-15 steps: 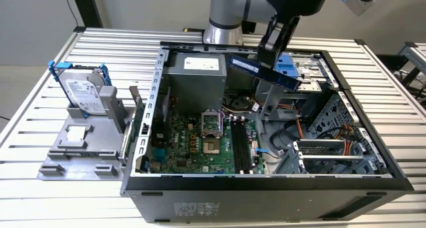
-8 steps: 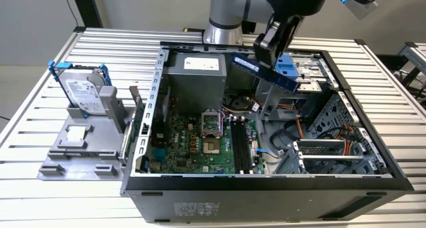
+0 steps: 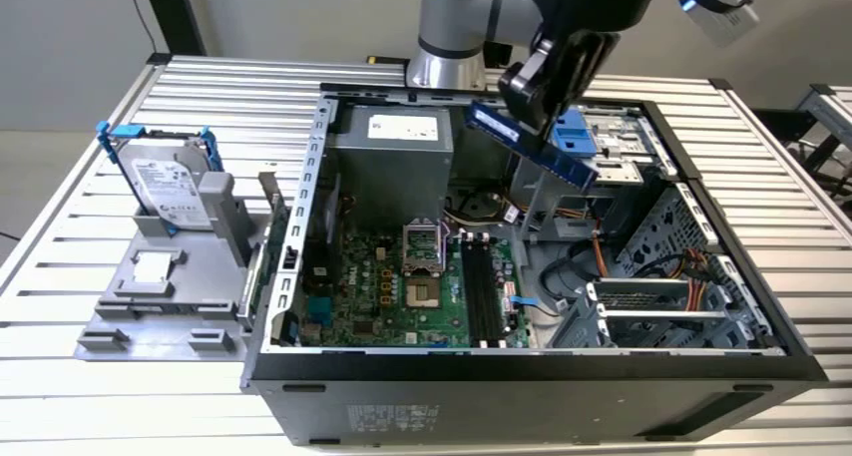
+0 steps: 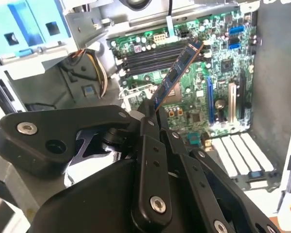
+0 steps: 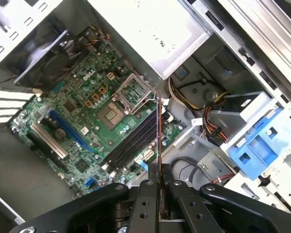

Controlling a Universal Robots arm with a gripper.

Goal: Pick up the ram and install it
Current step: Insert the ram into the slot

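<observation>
The picking up is done: the gripper (image 3: 530,105) holds the ram (image 3: 540,145) between closed fingers, tilted in the air above the open computer case (image 3: 313,177). The black memory slots (image 3: 482,291) are empty, so the installing remains.

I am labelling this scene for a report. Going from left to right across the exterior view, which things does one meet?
The hard drive → grey power supply box → ram, gripped by the end effector → metal drive cage.
</observation>
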